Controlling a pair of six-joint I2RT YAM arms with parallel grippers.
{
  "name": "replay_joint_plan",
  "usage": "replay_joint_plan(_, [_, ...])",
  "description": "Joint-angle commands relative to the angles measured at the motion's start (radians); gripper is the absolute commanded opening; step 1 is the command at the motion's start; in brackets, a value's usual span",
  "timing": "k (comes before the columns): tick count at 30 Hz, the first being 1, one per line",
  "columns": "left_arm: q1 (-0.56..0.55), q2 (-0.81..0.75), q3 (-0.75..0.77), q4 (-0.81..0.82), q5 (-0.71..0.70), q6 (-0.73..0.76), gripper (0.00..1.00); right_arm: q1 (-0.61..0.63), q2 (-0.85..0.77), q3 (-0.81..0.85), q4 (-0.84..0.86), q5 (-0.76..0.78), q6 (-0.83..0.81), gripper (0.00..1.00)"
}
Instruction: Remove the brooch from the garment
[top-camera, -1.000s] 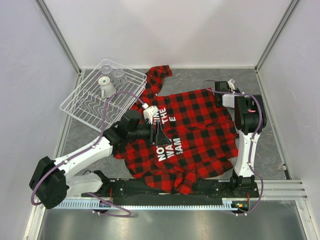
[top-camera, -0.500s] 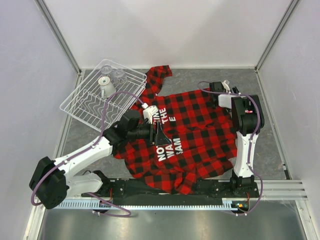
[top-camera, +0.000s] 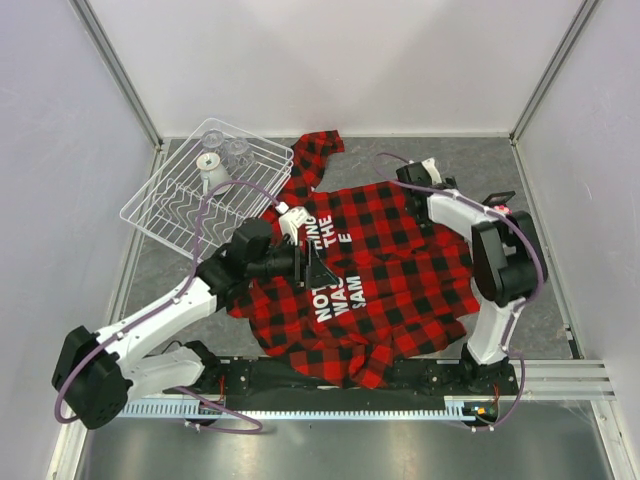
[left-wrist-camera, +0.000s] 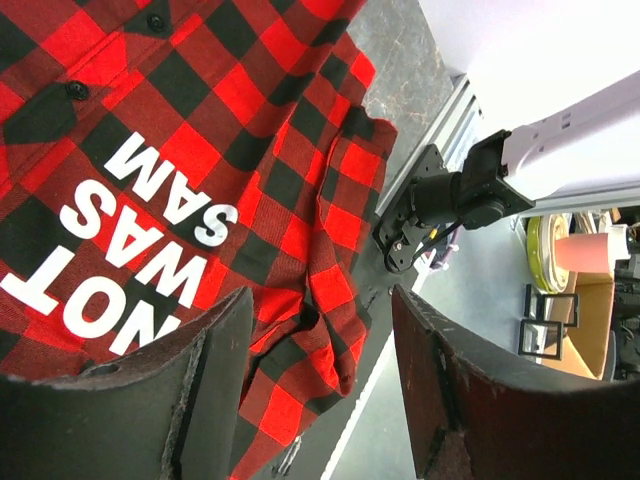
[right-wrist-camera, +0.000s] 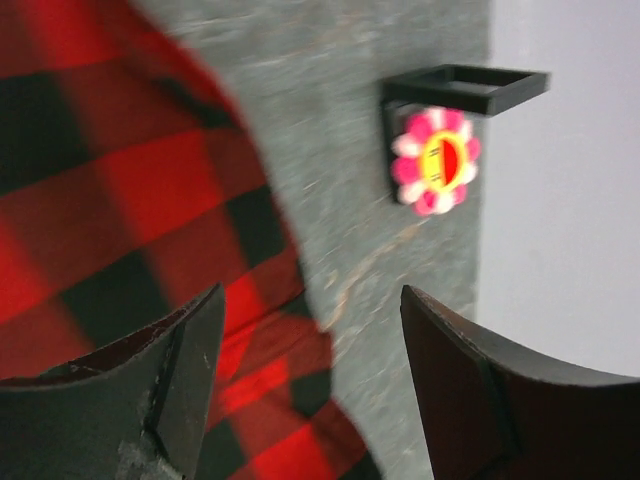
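The red-and-black plaid garment (top-camera: 400, 260) lies spread on the grey table, white lettering up. In the right wrist view the brooch (right-wrist-camera: 437, 162), pink petals round a yellow centre, is off the cloth. It sits against a small black frame (right-wrist-camera: 470, 85) by the white wall, ahead of my right gripper (right-wrist-camera: 310, 300). That gripper is open and empty over the garment's edge. In the top view the right gripper (top-camera: 408, 178) is at the shirt's far right shoulder, and I cannot make out the brooch. My left gripper (top-camera: 318, 268) hovers open over the lettering on the garment (left-wrist-camera: 200, 100); the left gripper (left-wrist-camera: 320, 330) holds nothing.
A white wire dish rack (top-camera: 170, 215) holding clear glasses stands at the back left, touching the garment's sleeve. White walls close in the table on three sides. The right arm's base (left-wrist-camera: 450, 200) and the mounting rail (top-camera: 330, 405) line the near edge.
The right gripper has opened wide and swung left along the shirt's far edge, its elbow dropping toward the near side. The left arm has barely shifted.
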Motion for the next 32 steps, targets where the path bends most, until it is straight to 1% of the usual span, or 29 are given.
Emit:
replay_joint_plan(1, [0.004,-0.08,0.026,-0.009,-0.044,-0.007,0.65,0.112,-0.204,-0.101,-0.017,-0.282,0.166,0.77])
replay_joint_plan(2, [0.004,-0.094,0.024,-0.009,-0.052,-0.016,0.65,0.132,-0.283,-0.125,0.001,-0.323,0.179,0.78])
replay_joint_plan(3, [0.004,-0.12,0.02,-0.006,-0.057,-0.022,0.65,0.157,-0.328,-0.174,0.018,-0.443,0.199,0.78])
replay_joint_plan(4, [0.004,-0.134,0.02,-0.002,-0.061,-0.03,0.65,0.157,-0.374,-0.198,0.05,-0.516,0.228,0.78])
replay_joint_plan(5, [0.004,-0.146,0.02,0.001,-0.066,-0.033,0.65,0.157,-0.476,-0.259,0.072,-0.591,0.289,0.78])
replay_joint_plan(6, [0.004,-0.16,0.024,0.003,-0.072,-0.034,0.65,0.157,-0.53,-0.293,0.101,-0.709,0.325,0.79])
replay_joint_plan(7, [0.004,-0.189,0.029,0.001,-0.08,-0.036,0.65,0.157,-0.584,-0.326,0.16,-0.772,0.353,0.79])
replay_joint_plan(8, [0.004,-0.2,0.033,0.0,-0.086,-0.038,0.65,0.158,-0.686,-0.386,0.195,-0.823,0.398,0.8])
replay_joint_plan(10, [0.005,-0.246,0.047,0.001,-0.095,-0.035,0.65,0.157,-0.785,-0.432,0.262,-0.921,0.423,0.8])
replay_joint_plan(11, [0.005,-0.264,0.052,0.003,-0.097,-0.031,0.65,0.158,-0.878,-0.458,0.273,-0.926,0.434,0.81])
replay_joint_plan(13, [0.005,-0.298,0.067,0.003,-0.1,-0.022,0.66,0.159,-0.964,-0.472,0.27,-0.914,0.446,0.81])
replay_joint_plan(14, [0.005,-0.335,0.073,0.001,-0.104,-0.018,0.66,0.157,-1.045,-0.471,0.261,-0.897,0.446,0.83])
replay_joint_plan(16, [0.005,-0.378,0.087,-0.008,-0.13,-0.007,0.66,0.157,-1.121,-0.459,0.201,-0.839,0.453,0.9])
replay_joint_plan(17, [0.005,-0.419,0.092,-0.014,-0.141,-0.002,0.66,0.157,-1.185,-0.439,0.181,-0.819,0.451,0.96])
replay_joint_plan(18, [0.005,-0.445,0.105,-0.02,-0.167,0.004,0.66,0.155,-1.213,-0.425,0.134,-0.802,0.437,0.98])
replay_joint_plan(20, [0.005,-0.505,0.124,-0.045,-0.198,0.03,0.67,0.155,-1.271,-0.362,0.085,-0.735,0.417,0.98])
replay_joint_plan(22, [0.005,-0.536,0.165,-0.083,-0.242,0.074,0.68,0.157,-1.288,-0.305,0.0,-0.683,0.396,0.98])
replay_joint_plan(23, [0.005,-0.548,0.185,-0.097,-0.259,0.091,0.69,0.155,-1.285,-0.243,-0.029,-0.631,0.391,0.98])
replay_joint_plan(24, [0.005,-0.565,0.226,-0.114,-0.288,0.108,0.69,0.157,-1.281,-0.209,-0.082,-0.612,0.382,0.98])
replay_joint_plan(26, [0.005,-0.574,0.277,-0.163,-0.305,0.157,0.7,0.157,-1.269,-0.119,-0.124,-0.577,0.358,0.98])
replay_joint_plan(27, [0.005,-0.579,0.332,-0.176,-0.318,0.174,0.7,0.157,-1.272,-0.097,-0.138,-0.57,0.35,0.98])
replay_joint_plan(28, [0.005,-0.58,0.361,-0.189,-0.322,0.208,0.71,0.157,-1.279,-0.056,-0.14,-0.575,0.319,0.98])
replay_joint_plan(29, [0.005,-0.58,0.426,-0.213,-0.327,0.222,0.71,0.157,-1.285,-0.037,-0.137,-0.584,0.299,0.98])
replay_joint_plan(31, [0.005,-0.582,0.487,-0.226,-0.339,0.266,0.74,0.158,-1.314,0.014,-0.1,-0.581,0.278,0.98])
replay_joint_plan(32, [0.005,-0.583,0.545,-0.232,-0.35,0.278,0.75,0.157,-1.327,0.031,-0.081,-0.586,0.256,0.98])
